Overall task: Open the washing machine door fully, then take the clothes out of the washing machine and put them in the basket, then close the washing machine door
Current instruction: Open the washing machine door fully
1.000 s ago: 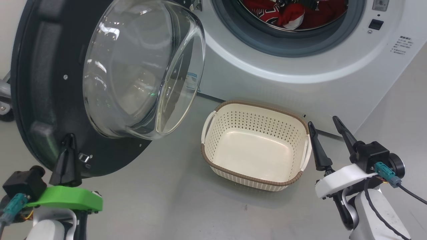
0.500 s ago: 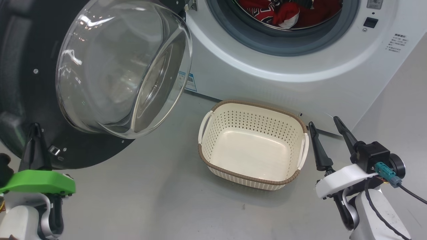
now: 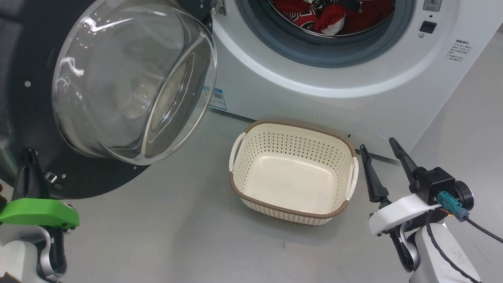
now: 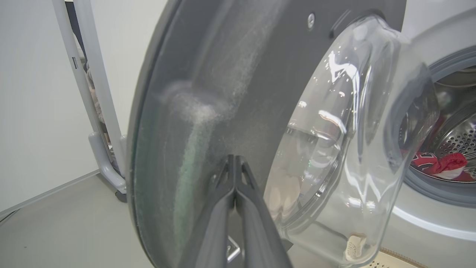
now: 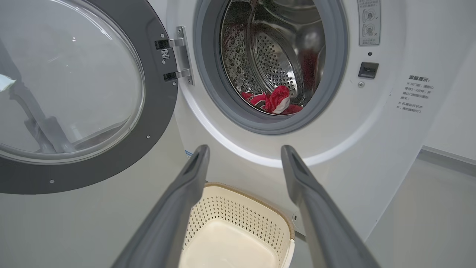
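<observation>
The washing machine door point(image 3: 129, 86) stands swung out to the left of the white washing machine point(image 3: 334, 106), its glass bowl bulging toward the camera. The left hand point(image 3: 27, 153), fingers pressed together, has its tips at the door's black inner face, close to the lower rim. The red clothes point(image 3: 326, 17) lie in the steel drum behind the grey gasket. The cream basket point(image 3: 292, 125) sits on the grey floor point(image 3: 177, 236) just in front of the machine, and the right hand point(image 3: 377, 144) hovers just beside the basket's right handle, fingers spread apart
</observation>
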Motion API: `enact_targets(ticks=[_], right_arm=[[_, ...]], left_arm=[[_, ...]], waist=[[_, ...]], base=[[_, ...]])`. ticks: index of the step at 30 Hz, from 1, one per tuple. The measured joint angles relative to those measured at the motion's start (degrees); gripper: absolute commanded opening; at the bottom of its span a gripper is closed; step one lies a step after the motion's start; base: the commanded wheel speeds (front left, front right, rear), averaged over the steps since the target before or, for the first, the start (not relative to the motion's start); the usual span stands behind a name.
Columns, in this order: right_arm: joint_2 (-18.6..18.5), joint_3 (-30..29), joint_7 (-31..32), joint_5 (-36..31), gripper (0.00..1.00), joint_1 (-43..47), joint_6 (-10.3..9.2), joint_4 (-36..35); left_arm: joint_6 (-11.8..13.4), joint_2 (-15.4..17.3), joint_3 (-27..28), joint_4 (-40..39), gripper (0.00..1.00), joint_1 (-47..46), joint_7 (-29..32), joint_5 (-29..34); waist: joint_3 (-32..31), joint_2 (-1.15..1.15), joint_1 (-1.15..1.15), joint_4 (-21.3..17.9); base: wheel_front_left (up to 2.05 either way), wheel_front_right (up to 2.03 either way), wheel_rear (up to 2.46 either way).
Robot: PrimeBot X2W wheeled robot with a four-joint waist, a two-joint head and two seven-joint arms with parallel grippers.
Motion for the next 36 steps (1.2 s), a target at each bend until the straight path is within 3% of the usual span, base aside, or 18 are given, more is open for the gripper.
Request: enact_targets(ticks=[11,27,28,29,30,31,32,36], right_arm=[[0.1,2.0,0.0,0.0,1.0,-0.6,0.0,0.0],[0.1,2.9,0.0,0.0,1.0,-0.6,0.0,-0.8],[0.1,3.0,0.0,0.1,1.0,-0.6,0.0,-0.8],[0.1,3.1,0.0,0.1,1.0,-0.6,0.0,-0.8],[0.1,3.2,0.0,0.1,1.0,-0.6,0.0,-0.9],[0.1,3.4,0.0,0.1,1.0,-0.6,0.0,-0.9],[0.1,3.5,0.0,0.2,1.0,-0.6,0.0,-0.9],[0.2,3.9,0.0,0.7,1.0,-0.5,0.0,-1.1]], left_arm=[[0.4,-1.4,-0.8,-3.2,0.0,1.2,-0.6,3.1],[0.3,-5.3,-7.8,-14.8,0.0,8.6,-1.1,7.2],[0.3,-5.3,-8.2,-15.2,0.08,8.7,-1.1,7.3],[0.1,-5.3,-8.6,-15.6,0.31,8.8,-1.1,7.4],[-0.2,-5.3,-9.0,-15.8,0.48,9.1,-1.1,7.6],[-0.2,-5.3,-9.3,-16.0,0.93,9.6,-1.1,7.6],[-0.2,-5.3,-9.4,-16.1,1.0,10.0,-1.1,7.6],[-0.4,-5.2,-10.1,-16.4,1.0,10.9,-1.1,8.1]], waist=[[-0.3,0.0,0.0,-1.5],[0.3,0.0,0.0,-6.0],[0.2,0.0,0.0,-6.4],[0.2,0.0,0.0,-6.7],[0.1,0.0,0.0,-7.1],[0.0,0.0,0.0,-7.5],[-0.1,0.0,0.0,-8.0],[-0.4,0.0,0.0,-9.8]], base=[[0.0,0.0,0.0],[0.0,0.0,0.0],[0.0,0.0,0.0],[0.0,0.0,0.0],[0.0,0.0,0.0],[0.0,0.0,0.0],[0.0,0.0,0.0],[0.0,0.0,0.0]])
